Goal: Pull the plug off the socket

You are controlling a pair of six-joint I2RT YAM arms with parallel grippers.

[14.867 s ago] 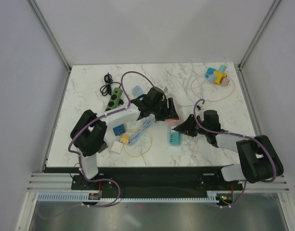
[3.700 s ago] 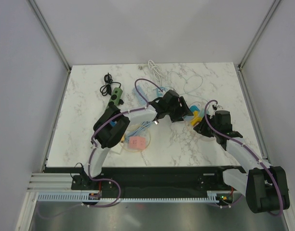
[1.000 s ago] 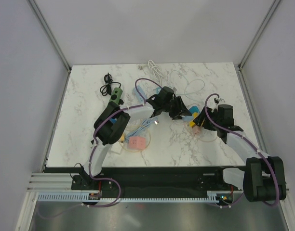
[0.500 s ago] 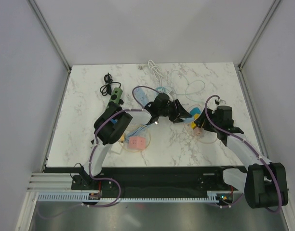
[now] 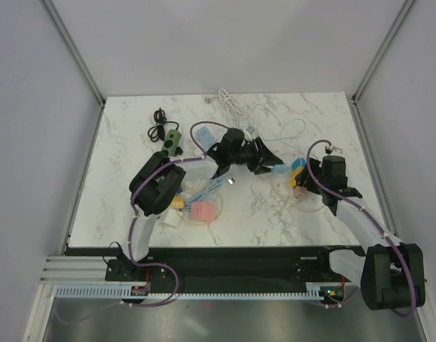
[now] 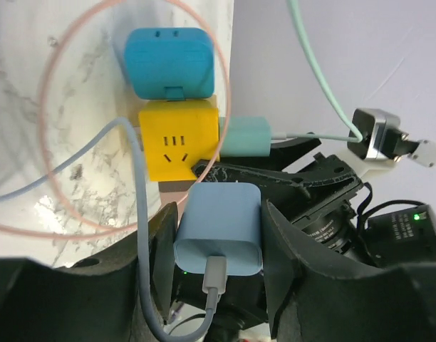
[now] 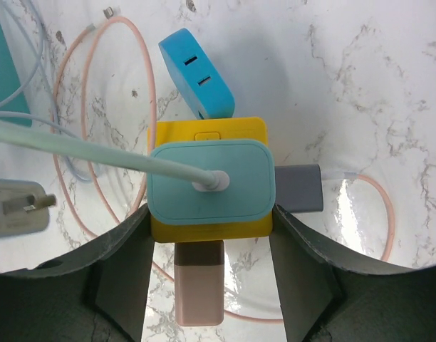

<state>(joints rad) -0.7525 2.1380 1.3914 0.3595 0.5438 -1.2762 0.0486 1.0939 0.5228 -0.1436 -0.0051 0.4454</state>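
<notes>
Grip at the left claw (image 6: 218, 217) was narrow: its two dark fingers pressed the sides of the pale blue plug (image 6: 219, 239), whose pale blue cable (image 6: 136, 214) left the plug's rear toward the wrist. Just past that claw's tips sat the yellow socket cube (image 6: 179, 139), and the slotted face turned toward the claw was uncovered. The right wrist view showed the plug off to that claw's left with its two prongs bare, so it sat clear of the socket.

The right claw (image 7: 211, 221) stood about half wide, its fingers set against two opposite sides of the cube and holding it. A teal plug (image 7: 211, 182) with a pale green cable (image 7: 68, 146) filled the cube face toward the right wrist. A pink plug (image 7: 199, 281) sat between the fingers on the wrist side of the cube. Beyond the fingertips a blue plug (image 7: 196, 73) stuck out of the far face. A grey plug (image 7: 300, 188) with a white lead stuck out to the claw's right. Farther out, a pink cable (image 7: 143, 50) looped over the marble table (image 7: 360, 85) on both sides of the claw.
</notes>
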